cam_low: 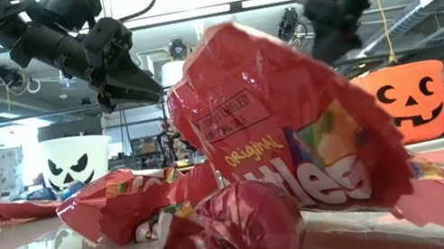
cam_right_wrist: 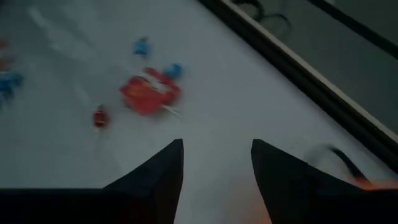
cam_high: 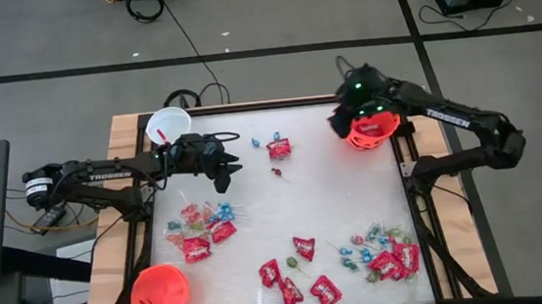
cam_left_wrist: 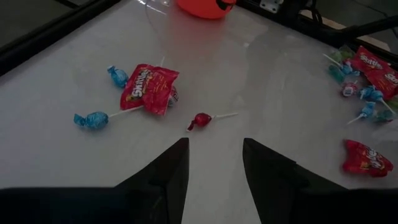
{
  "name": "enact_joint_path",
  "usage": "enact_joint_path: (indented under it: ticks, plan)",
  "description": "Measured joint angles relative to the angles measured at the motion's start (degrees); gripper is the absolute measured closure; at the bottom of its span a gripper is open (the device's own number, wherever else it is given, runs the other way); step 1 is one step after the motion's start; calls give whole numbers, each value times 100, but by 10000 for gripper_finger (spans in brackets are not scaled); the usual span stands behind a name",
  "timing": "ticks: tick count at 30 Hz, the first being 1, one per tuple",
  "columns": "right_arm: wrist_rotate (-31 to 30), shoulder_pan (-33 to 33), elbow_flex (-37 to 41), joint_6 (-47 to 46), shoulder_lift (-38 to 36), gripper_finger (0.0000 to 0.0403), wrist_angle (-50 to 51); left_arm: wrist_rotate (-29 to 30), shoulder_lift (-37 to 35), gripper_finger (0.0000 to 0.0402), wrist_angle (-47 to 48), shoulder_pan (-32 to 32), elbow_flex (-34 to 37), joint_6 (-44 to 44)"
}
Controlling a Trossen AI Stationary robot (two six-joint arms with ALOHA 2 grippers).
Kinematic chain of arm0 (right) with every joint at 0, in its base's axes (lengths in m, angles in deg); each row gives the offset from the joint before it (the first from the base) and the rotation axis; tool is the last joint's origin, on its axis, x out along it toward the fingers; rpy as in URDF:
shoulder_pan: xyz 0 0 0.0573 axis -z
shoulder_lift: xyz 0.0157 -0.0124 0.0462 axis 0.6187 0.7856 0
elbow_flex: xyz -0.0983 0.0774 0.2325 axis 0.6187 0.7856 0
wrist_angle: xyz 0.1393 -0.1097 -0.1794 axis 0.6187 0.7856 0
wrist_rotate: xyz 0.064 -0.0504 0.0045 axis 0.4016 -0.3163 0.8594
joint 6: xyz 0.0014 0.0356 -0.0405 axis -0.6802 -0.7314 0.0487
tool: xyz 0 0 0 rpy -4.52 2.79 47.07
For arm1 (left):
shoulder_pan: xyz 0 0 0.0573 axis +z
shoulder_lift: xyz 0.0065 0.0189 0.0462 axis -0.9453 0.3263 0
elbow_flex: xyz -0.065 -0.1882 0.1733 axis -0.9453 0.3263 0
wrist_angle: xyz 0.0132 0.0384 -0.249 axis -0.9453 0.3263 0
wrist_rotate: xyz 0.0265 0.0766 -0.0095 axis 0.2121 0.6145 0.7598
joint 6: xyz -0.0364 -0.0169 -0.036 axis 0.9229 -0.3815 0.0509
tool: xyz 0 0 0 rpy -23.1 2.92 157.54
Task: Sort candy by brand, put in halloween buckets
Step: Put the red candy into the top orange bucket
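My left gripper [cam_high: 226, 174] [cam_left_wrist: 214, 142] is open and hovers above the table just left of the middle. A small red lollipop [cam_left_wrist: 200, 121] and a red packet [cam_left_wrist: 149, 87] with blue lollipops [cam_left_wrist: 91, 119] lie ahead of it. My right gripper [cam_high: 339, 121] [cam_right_wrist: 217, 144] is open and empty. It hangs at the left rim of the orange bucket [cam_high: 372, 131] in the far right corner. The white bucket [cam_high: 168, 125] stands at the far left corner. A second orange bucket [cam_high: 160, 292] stands at the near left corner.
Candy lies in clusters: red packets and blue lollipops left of centre [cam_high: 204, 227], red packets at the near middle [cam_high: 297, 280], and a mixed pile near the right edge [cam_high: 389, 258]. In the low view a red packet [cam_low: 289, 140] fills the foreground. Bare table lies in the middle.
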Motion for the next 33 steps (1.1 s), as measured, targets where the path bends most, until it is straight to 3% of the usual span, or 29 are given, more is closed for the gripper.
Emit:
enact_joint_path:
  ticks: [7,14,29,33]
  plan:
    - [3,-968,0,217,1175,203,-1457,0,0,245,5,0,0,53]
    - [5,-1337,-40,-163,2416,203,-2637,78,-2,245,-2,0,0,73]
    - [-153,-1304,-1681,-396,4262,204,-1246,214,-1,245,2,1,0,289]
    - [-123,-1254,-1858,-537,4494,227,-929,214,0,245,2,-4,0,291]
